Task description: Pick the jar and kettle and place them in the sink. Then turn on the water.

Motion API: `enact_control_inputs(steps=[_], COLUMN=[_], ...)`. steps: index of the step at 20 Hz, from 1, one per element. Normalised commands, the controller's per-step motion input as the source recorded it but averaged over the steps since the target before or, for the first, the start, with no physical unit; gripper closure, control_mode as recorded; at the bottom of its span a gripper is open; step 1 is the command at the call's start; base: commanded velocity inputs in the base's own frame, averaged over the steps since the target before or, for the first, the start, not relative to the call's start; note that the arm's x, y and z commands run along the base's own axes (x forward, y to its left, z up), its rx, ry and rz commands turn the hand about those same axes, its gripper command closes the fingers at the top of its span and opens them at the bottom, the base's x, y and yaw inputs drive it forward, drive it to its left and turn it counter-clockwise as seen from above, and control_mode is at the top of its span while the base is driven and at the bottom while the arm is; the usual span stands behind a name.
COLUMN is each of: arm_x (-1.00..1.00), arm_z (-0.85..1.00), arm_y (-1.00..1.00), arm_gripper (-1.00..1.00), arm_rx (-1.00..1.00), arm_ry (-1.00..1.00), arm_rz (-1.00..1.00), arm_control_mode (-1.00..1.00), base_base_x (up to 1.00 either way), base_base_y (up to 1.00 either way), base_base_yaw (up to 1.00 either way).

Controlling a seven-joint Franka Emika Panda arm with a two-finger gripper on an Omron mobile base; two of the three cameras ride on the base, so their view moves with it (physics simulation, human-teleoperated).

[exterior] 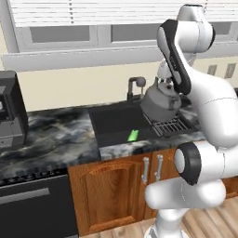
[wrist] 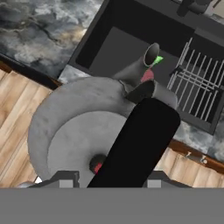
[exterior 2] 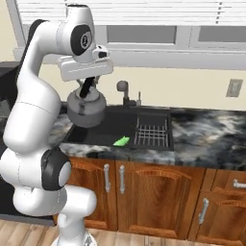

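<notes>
One kettle [exterior 2: 86, 109] hangs by its handle from the hand [exterior 2: 86, 89], seemingly above the sink [exterior 2: 96, 129] edge.

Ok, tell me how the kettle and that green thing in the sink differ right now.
The kettle is grey, rounded and large; the green thing is small, flat and bright. The kettle hangs in the air from the gripper by its black handle; the green thing lies on the floor of the sink.

You will find no text, label, brand, number or sign that can be read in any of these views, save a "2" on a black joint cap of the arm.
</notes>
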Motion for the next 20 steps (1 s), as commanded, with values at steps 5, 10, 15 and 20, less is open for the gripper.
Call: enact_control_inputs(steps=[5, 10, 15, 20], arm_x=[0.0, 0.0, 0.0, 0.0], arm_z=[0.0, 0.0, 0.0, 0.0], arm_y=[0.0, 0.0, 0.0, 0.0], arm_gripper=[1.0, 1.0, 1.0, 1.0], arm_rx=[0.0, 0.0, 0.0, 0.0], arm_ry=[0.0, 0.0, 0.0, 0.0], arm_rz=[0.0, 0.0, 0.0, 0.0], arm_control_mode=[1.0, 1.0, 1.0, 1.0], base_base_x=[0.11, 0.19, 0.32, 0.42], base_base_y=[-0.44, -0.34, 0.0, 0.0], base_base_yaw=[0.26, 0.25, 0.14, 0.04])
